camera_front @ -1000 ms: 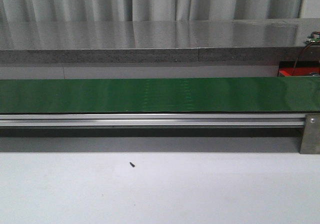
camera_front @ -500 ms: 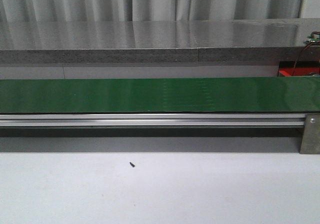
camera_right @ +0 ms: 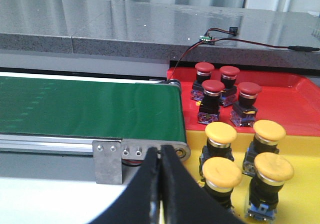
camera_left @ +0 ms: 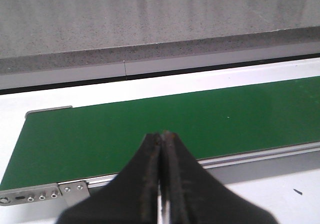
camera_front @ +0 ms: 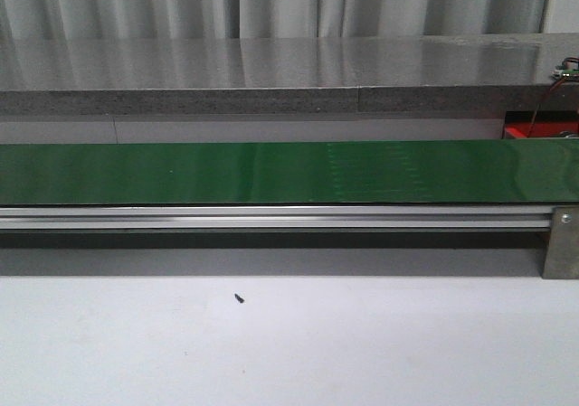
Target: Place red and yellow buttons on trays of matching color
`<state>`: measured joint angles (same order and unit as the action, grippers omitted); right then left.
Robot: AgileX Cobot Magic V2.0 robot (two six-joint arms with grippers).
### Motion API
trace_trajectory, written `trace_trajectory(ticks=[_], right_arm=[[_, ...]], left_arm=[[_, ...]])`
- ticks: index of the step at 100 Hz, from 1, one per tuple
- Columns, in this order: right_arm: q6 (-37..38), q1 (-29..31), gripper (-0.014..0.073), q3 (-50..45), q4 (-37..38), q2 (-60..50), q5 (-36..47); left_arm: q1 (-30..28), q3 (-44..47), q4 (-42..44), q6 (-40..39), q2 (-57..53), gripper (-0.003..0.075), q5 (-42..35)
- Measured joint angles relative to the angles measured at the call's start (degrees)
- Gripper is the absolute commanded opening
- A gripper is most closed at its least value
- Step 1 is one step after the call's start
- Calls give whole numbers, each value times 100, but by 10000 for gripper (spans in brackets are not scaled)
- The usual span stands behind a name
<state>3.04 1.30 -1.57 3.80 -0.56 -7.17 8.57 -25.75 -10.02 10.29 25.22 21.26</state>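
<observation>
- Left gripper (camera_left: pixel 161 136): I read its jaws as pressed together with nothing between them. It hangs over the near edge of the green conveyor belt (camera_left: pixel 165 121), close to that belt's left end plate (camera_left: pixel 37 196).
- The belt's long axis runs left to right across my front view, and its whole visible length there (camera_front: pixel 289 173) carries no button. A small dark speck (camera_front: pixel 239 298) lies on the white table (camera_front: pixel 362 352) in front of it.
- Right gripper (camera_right: pixel 161 156): jaws likewise closed on nothing, poised just before the belt's right end roller (camera_right: pixel 181 151).
- Red tray (camera_right: pixel 280 102): sits off the right end of the belt, on the far side. Four red buttons (camera_right: pixel 213 95) stand on it in a tight cluster, all upright, caps up, stems vertical.
- Yellow tray (camera_right: pixel 295 184): nearer, touching the red one. Four yellow buttons (camera_right: pixel 221 134) stand upright on it in two rows, the closest just to the right of the right gripper.
- Judgement: every button I can see already rests on its matching colour. Any further button would have to arrive along the belt toward the right end, so the right arm is the nearer one to both the pick point and the trays; the left arm is well apart from them.
- Judgement: an upright button would call for a near-level grasp from the side.
</observation>
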Motion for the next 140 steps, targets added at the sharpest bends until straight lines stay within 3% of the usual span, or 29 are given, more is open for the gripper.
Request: trace_trajectory(ticks=[121,140], right_arm=[[10,0,-68,-12,0,0,2],[10,0,-68,-12,0,0,2]], left_arm=[[0,0,0,0,0,-20,-12],[0,276,310,0,-117,-20,-881]])
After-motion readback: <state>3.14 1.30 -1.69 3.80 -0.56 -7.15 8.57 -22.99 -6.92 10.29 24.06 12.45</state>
